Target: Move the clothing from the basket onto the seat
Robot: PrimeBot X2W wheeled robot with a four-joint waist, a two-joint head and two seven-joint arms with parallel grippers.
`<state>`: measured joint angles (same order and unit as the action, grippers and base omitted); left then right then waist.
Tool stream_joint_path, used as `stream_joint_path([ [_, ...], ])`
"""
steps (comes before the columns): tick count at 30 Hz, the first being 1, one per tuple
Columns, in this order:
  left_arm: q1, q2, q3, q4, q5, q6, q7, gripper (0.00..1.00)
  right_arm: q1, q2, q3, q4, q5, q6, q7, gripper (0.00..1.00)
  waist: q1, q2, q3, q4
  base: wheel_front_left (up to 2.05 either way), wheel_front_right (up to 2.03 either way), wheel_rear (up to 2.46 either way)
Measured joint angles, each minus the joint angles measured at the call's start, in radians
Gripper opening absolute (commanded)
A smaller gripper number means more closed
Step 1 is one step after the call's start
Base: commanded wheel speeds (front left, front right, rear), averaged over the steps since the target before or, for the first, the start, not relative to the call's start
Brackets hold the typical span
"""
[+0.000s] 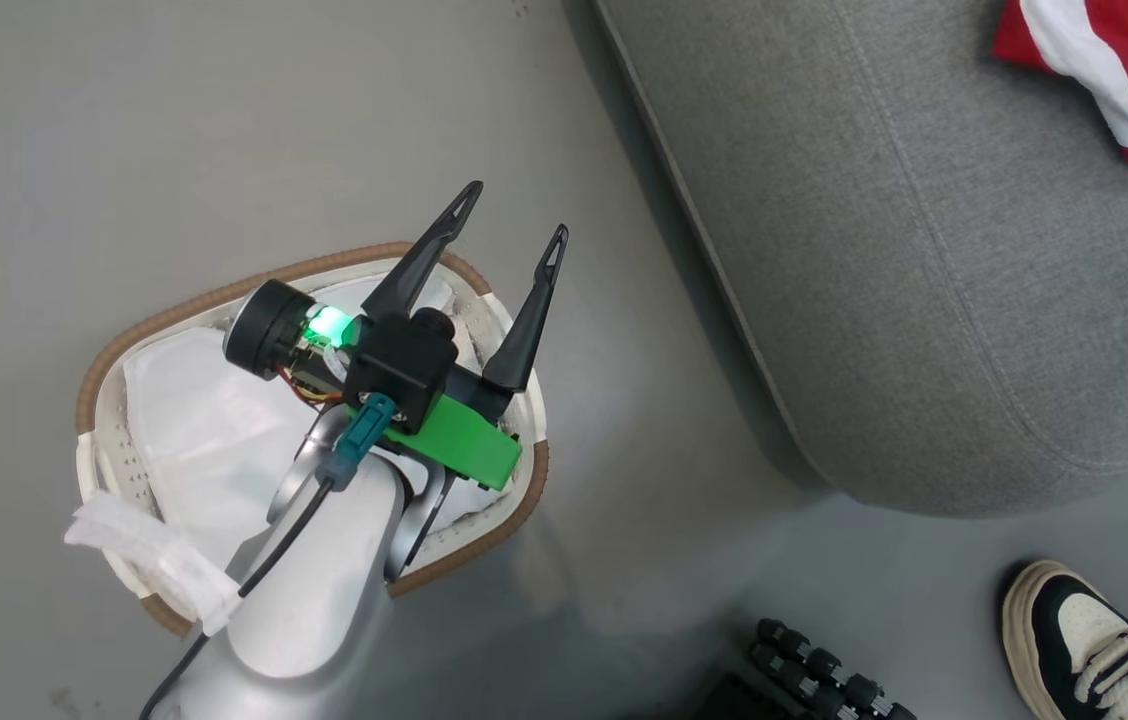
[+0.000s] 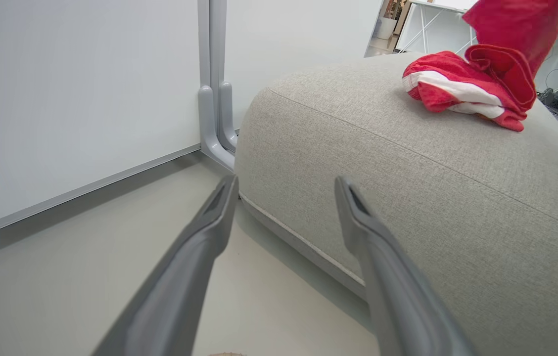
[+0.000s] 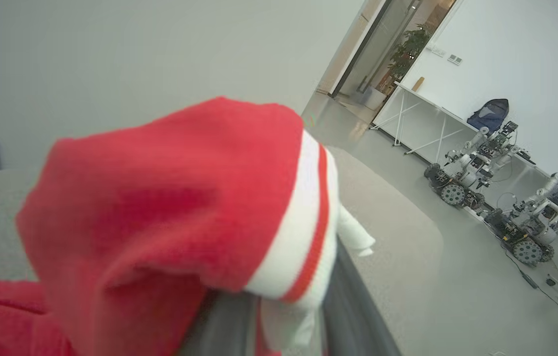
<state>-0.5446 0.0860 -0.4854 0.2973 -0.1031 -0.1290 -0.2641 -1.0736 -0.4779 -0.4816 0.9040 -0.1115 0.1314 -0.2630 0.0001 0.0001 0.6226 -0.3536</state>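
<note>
Because it is so big, the grey seat [image 1: 924, 300] is easy to find, just ahead and to the right of the left end effector [image 1: 516, 208]. Under that end effector sits the basket [image 1: 124, 345], with a white cloth [image 1: 194, 420] inside. Some red clothes [image 2: 462, 89] lie on the seat, far past its tips. Its fingers are spread, with nothing in them. The right end effector [image 3: 289, 311] is letting go of one more red piece, up over the seat. It looks soft, light and floppy, so pinch a thick fold.

Black-and-white shoe [image 1: 1089, 640] on grey floor [image 1: 224, 130]
</note>
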Motion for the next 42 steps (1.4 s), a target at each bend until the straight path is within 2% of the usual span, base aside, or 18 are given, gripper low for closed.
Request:
stream_joint_path([
  [3, -0.001, -0.001, 0.002, 0.001, -0.002, 0.0, 0.0, 1.0, 0.045, 0.054, -0.007, -0.001, 0.001, 0.0, 0.0, 1.0, 0.0, 0.0, 0.003, 0.013, 0.0, 0.0, 0.0],
  [8, -0.001, -0.005, 0.015, 0.005, -0.008, 0.0, 0.0, 1.0, 0.13, 0.12, 0.055, -0.07, 0.049, 0.0, 0.0, 1.0, 0.0, 0.0, -0.02, 0.015, 0.0, 0.0, 0.0],
  [17, 0.045, -0.013, 0.071, -0.009, -0.019, 0.006, 0.0, 1.0, 0.35, 0.183, 0.253, -0.298, 0.162, 0.0, 0.0, 1.0, 0.0, 0.0, -0.097, 0.033, 0.0, 0.0, 0.0],
  [22, 0.088, -0.02, 0.119, -0.033, -0.027, 0.02, 0.0, 1.0, 0.433, 0.214, 0.342, -0.382, 0.232, 0.0, 0.0, 1.0, -0.0001, -0.0001, -0.149, 0.057, 0.0, 0.0, 0.0],
  [32, 0.169, -0.031, 0.25, -0.052, -0.037, 0.054, 0.0, 1.0, 0.536, 0.259, 0.49, -0.493, 0.281, 0.0, 0.0, 1.0, -0.0001, 0.0, -0.222, 0.173, 0.0, 0.0, 0.0],
  [42, 0.254, -0.034, 0.394, -0.025, -0.033, 0.076, 0.0, 1.0, 0.608, 0.361, 0.531, -0.486, 0.288, 0.0, 0.0, 1.0, -0.0001, 0.0, -0.298, 0.285, 0.0, 0.0, 0.0],
])
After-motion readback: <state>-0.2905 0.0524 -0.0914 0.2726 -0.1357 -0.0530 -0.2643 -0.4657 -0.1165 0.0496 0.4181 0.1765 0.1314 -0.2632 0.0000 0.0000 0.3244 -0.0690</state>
